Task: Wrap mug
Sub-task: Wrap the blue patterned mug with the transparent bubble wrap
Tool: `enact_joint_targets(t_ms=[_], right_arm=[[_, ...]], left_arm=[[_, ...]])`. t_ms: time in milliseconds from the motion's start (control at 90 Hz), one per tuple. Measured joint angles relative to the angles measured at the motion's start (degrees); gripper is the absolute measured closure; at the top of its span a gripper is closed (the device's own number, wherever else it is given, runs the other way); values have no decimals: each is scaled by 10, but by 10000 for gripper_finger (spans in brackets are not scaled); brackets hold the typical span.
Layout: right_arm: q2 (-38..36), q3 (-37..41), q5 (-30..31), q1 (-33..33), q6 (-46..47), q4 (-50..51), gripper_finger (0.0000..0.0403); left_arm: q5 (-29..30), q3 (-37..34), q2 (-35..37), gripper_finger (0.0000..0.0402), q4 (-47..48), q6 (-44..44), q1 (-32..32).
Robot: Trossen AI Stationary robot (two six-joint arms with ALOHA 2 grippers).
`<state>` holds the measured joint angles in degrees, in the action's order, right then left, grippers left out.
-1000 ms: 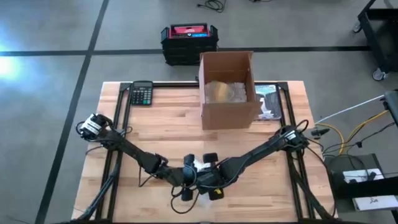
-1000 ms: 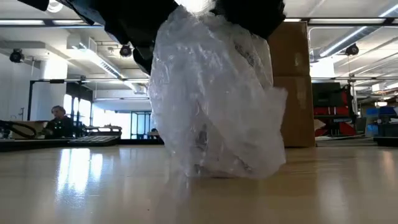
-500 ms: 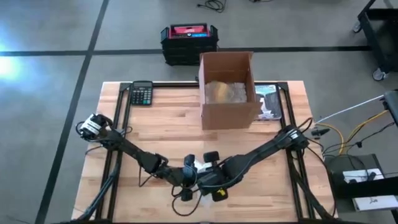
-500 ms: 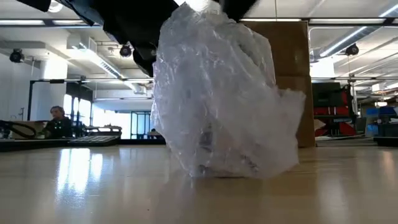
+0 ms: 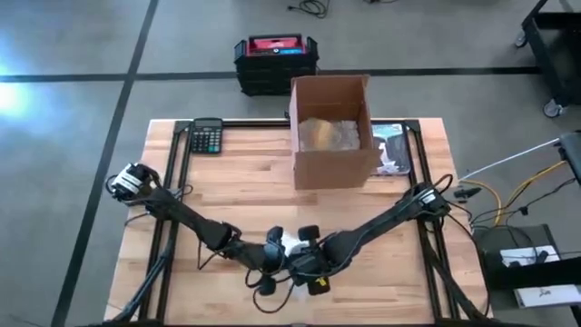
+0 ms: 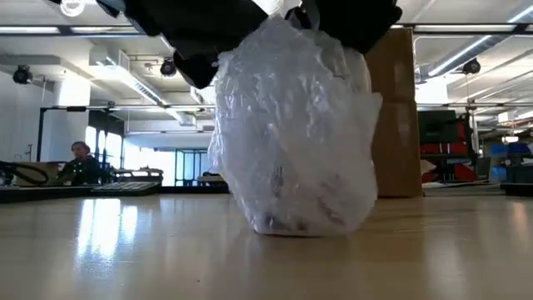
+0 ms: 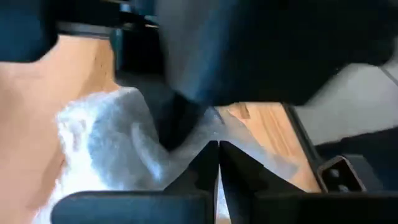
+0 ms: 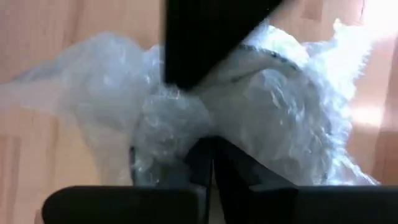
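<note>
The mug is hidden inside a bundle of clear bubble wrap [image 6: 296,133] that stands on its lower end [image 6: 296,225] on the wooden table [image 5: 236,182], near the middle of the front edge. Both grippers hang close together over the bundle's top. My left gripper [image 7: 217,152] is shut on wrap at the top, and my right gripper [image 8: 210,149] is shut on wrap beside it. In the high view only a white patch of wrap [image 5: 292,243] shows between my left gripper [image 5: 275,257] and my right gripper [image 5: 311,263]. My left gripper pinches gathered wrap at the bundle's top [image 7: 186,149] between its two fingers, coming from above. The bundle stays upright below it, its bottom on the table. How many layers it has I cannot tell. My right gripper pinches bunched wrap at the bundle's top [image 8: 186,134] between its two fingers, from above, pointing down. The wrap spreads out below the fingers over the bundle, which rests on the table.
An open cardboard box [image 5: 331,132] with wrap inside stands at the back centre. A calculator [image 5: 208,138] lies at the back left and a printed sheet [image 5: 392,150] to the right of the box. Bare wood lies left and right of the bundle.
A loose flap of wrap that stuck out low on the bundle's right side half a second ago has been drawn in, so the bundle is narrower and rounder. Both grippers have stayed shut at its top, and the bundle has kept its bottom on the table.
</note>
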<state>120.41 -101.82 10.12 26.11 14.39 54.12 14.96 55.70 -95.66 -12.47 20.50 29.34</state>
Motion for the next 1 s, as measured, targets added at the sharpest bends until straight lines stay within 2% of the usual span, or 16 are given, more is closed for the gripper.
enact_joint_targets(t_ms=[144,267,322,467,644,800,1000], right_arm=[[1,2,0,0,2,-8,401],[2,0,1,0,-1,-14,401],[2,0,1,0,-5,-19,401],[2,0,2,0,-7,-22,401],[3,0,0,0,-8,-25,401],[3,0,2,0,-10,-29,401],[4,0,3,-1,-23,-53,401]], left_arm=[[32,1,40,401,82,7,11],[81,-4,47,401,173,40,20],[90,-11,41,402,180,57,20],[101,-42,16,401,123,69,19],[101,-44,15,402,4,9,25],[100,-43,16,402,-27,-2,25],[103,-42,-24,402,-57,1,19]])
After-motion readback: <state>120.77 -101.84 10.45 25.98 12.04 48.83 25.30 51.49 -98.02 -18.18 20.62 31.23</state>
